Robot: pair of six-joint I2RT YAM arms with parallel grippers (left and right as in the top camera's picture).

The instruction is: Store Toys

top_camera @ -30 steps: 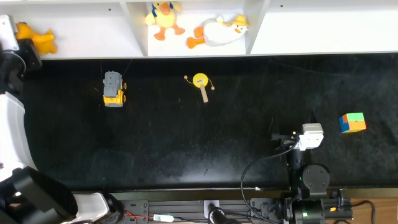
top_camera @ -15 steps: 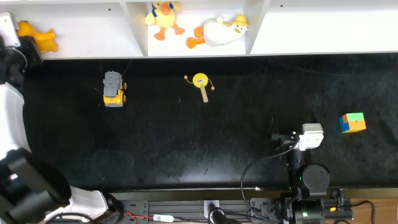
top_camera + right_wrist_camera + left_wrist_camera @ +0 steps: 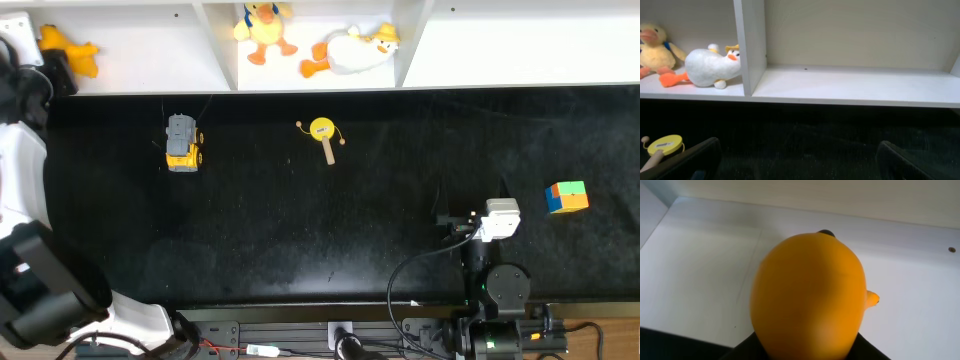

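Orange and smooth, the orange rounded toy figure (image 3: pixel 807 280) is clamped between the two fingers of my left gripper (image 3: pixel 807 352), and it bulks so large in front of my wrist camera that I cannot judge how far it hangs above the floor of the white shelf unit (image 3: pixel 700 280). From above I see it inside the left compartment, at the counter's far left corner. My worry is the let-go: the body is round, so if I part my fingers while it is too high or too close to the shelf's front lip, I expect it to roll or bounce out onto the black counter (image 3: pixel 300 230). Pulling back carelessly could also drag it out with me, or knock my wrist on the compartment's side wall, which is near. My right gripper (image 3: pixel 797 155) is spread wide and holds nothing, raised over the counter near its front edge on the right side, well apart from all this. The grey-and-yellow toy truck (image 3: pixel 182 143), the yellow round rattle with a wooden handle (image 3: pixel 323 133) and the multicoloured cube (image 3: pixel 566 197) lie on the counter, unstored. The yellow plush duck (image 3: pixel 264 25) and the white plush bird (image 3: pixel 350 50) lie in the middle compartment.
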